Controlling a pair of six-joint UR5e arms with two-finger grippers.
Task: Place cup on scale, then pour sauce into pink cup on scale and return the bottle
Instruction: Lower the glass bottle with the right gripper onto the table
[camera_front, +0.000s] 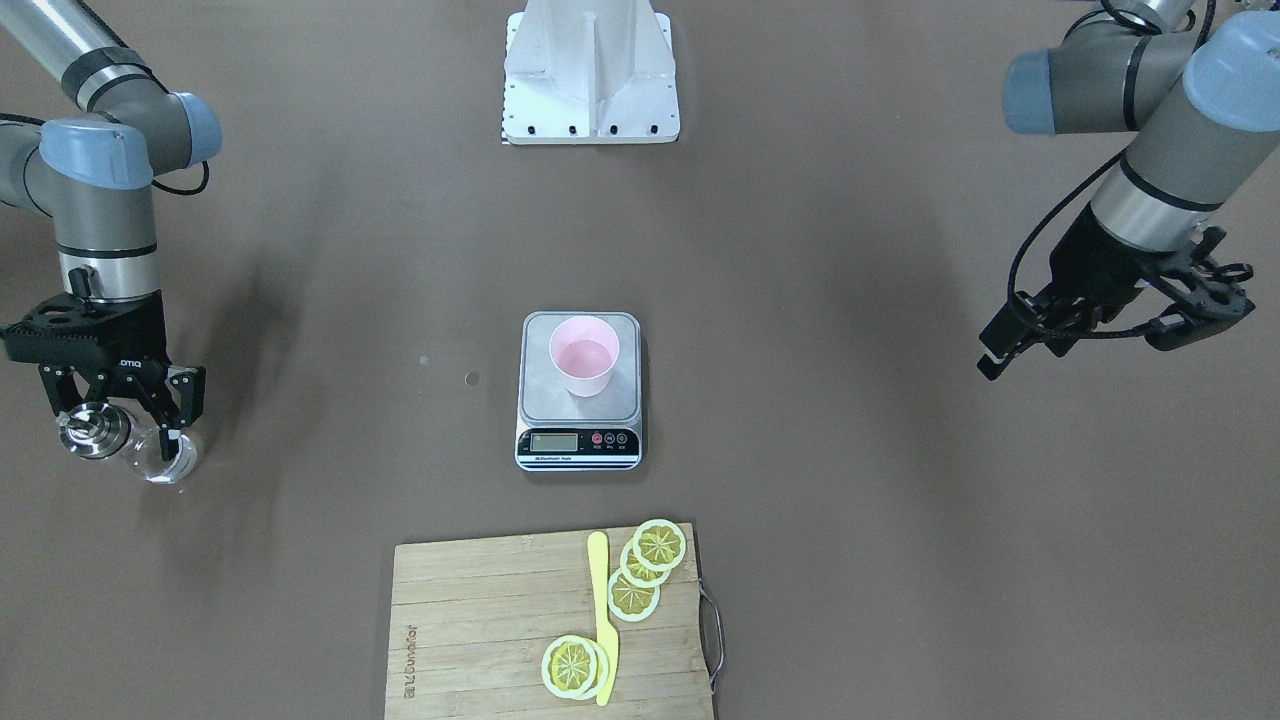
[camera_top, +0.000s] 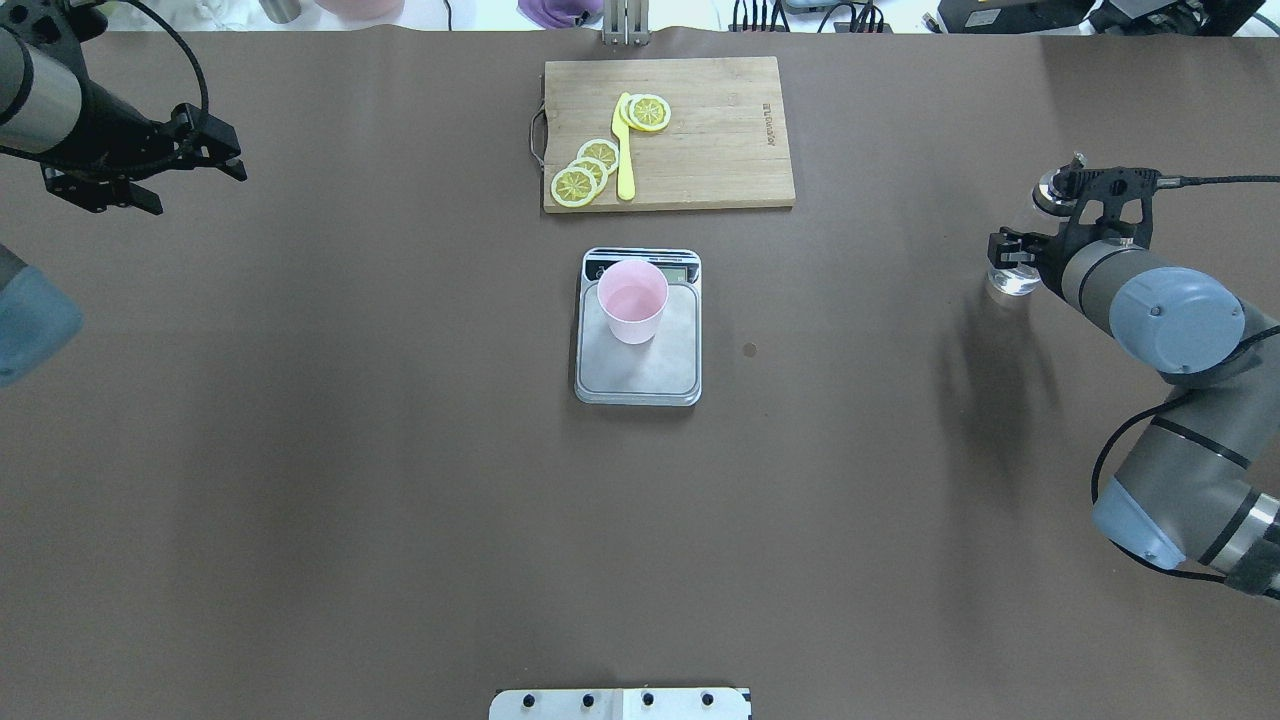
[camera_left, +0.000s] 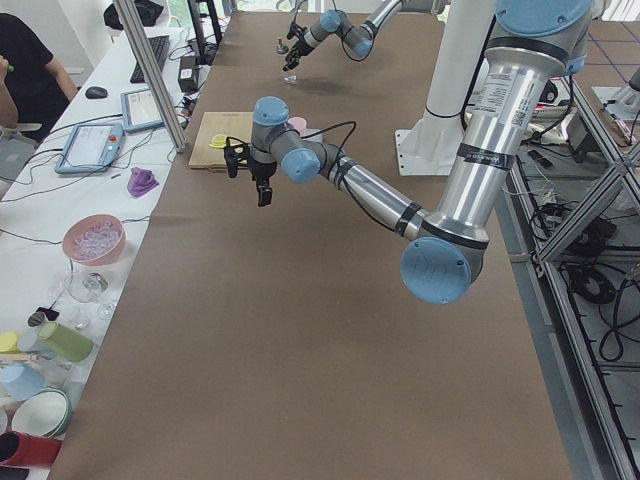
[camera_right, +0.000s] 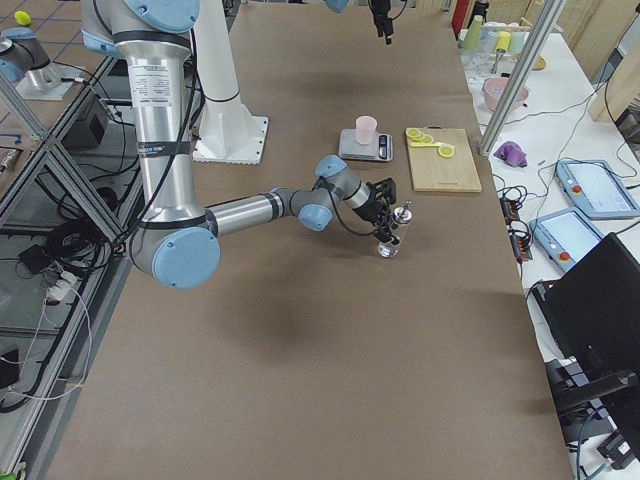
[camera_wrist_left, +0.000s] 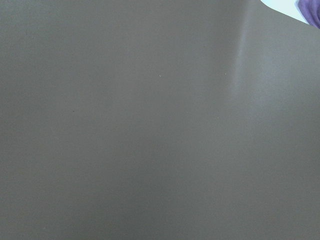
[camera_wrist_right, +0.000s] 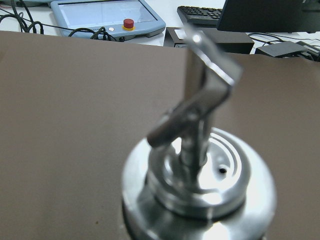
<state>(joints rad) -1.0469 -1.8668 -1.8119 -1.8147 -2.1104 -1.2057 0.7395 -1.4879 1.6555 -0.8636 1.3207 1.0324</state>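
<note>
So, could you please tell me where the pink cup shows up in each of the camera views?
Front-facing: cup at centre, on the scale.
Overhead: cup at centre, on the scale.
Exterior left: cup a pink sliver behind the left arm.
Exterior right: cup upper middle, on the scale.
Left wrist: not in it.
Right wrist: not in it.
Shared landmark: the wooden cutting board beside the scale.

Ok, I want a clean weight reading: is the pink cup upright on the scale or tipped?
Upright. The cup sits base-down on the scale, its open rim facing up.
</note>
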